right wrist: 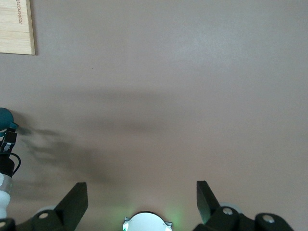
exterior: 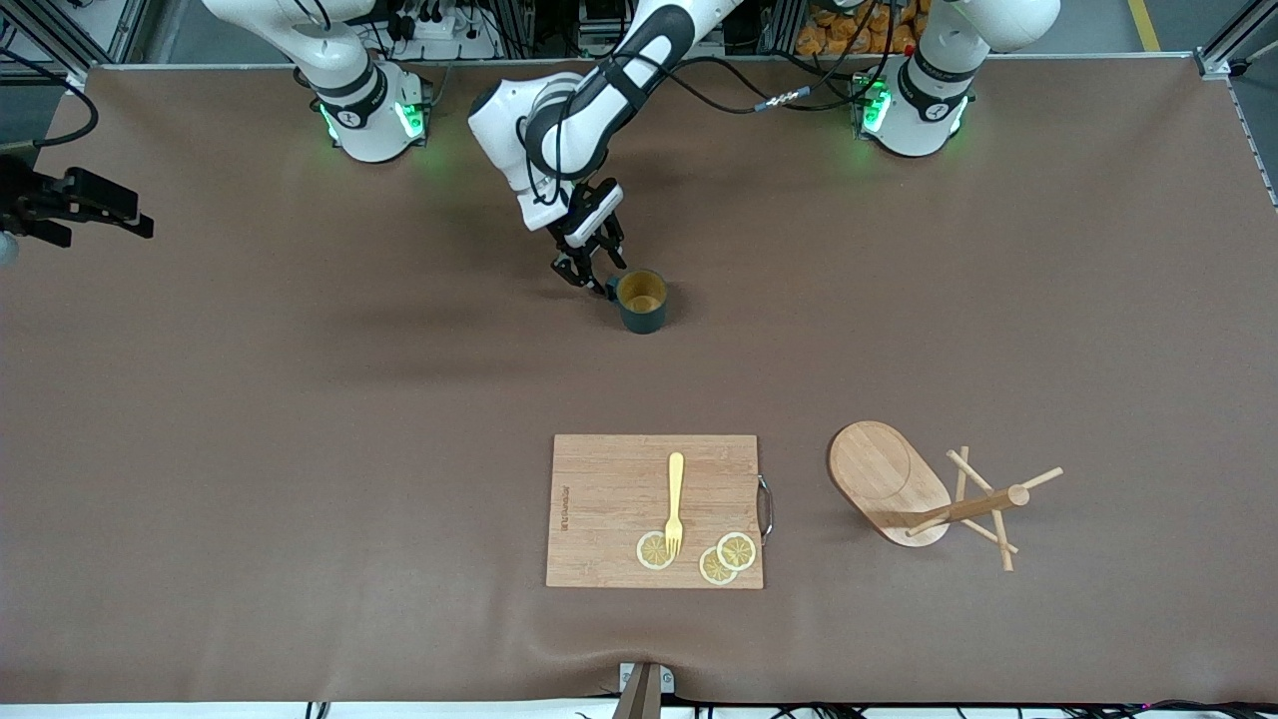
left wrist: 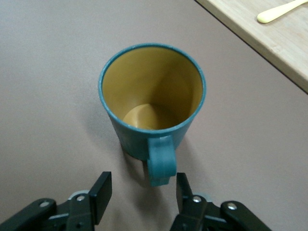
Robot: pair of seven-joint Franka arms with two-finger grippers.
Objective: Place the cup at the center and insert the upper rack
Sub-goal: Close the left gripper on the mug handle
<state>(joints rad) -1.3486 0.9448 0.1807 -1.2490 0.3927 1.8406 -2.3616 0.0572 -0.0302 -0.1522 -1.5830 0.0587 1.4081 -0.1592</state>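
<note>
Nearest the front camera, a rectangular wooden cutting board (exterior: 654,509) and the upright bamboo mug tree (exterior: 934,494) rest on the brown bench (exterior: 300,449). Farther up stands the dark teal cup (exterior: 641,300), its handle between the left gripper's (exterior: 589,272) parted fingers, untouched. The right gripper (right wrist: 142,197) waits wide open above bare bench.

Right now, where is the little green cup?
The cup stands upright on the bare brown table, farther from the front camera than the cutting board. The left tool is right beside its handle, fingers open on either side.
</note>
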